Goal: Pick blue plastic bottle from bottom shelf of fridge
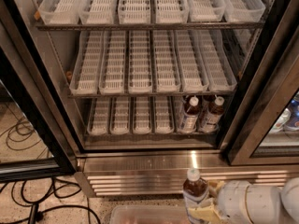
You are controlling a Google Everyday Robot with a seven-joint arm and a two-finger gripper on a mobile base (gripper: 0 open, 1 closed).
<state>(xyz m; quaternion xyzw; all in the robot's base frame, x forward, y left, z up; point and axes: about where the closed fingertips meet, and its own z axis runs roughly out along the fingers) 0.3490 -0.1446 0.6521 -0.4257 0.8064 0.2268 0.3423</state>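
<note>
My gripper (pixel 205 204) is at the lower right, in front of the fridge's steel louvred base (pixel 154 176), shut on a blue plastic bottle (pixel 195 195) with a white cap, dark drink and pale label. The bottle stands upright, outside the fridge. Two near-identical bottles (pixel 189 113) (pixel 212 113) stand at the right end of the bottom shelf (pixel 126 120). The rest of that shelf's white slotted trays hold nothing.
The fridge door stands open, with black frames at left (pixel 32 111) and right (pixel 261 87). Upper racks (pixel 149 64) carry bare white trays. A clear bin (pixel 149 214) sits at the bottom edge. Black cables (pixel 28 204) lie on the speckled floor at left. More bottles (pixel 287 118) show behind the right glass door.
</note>
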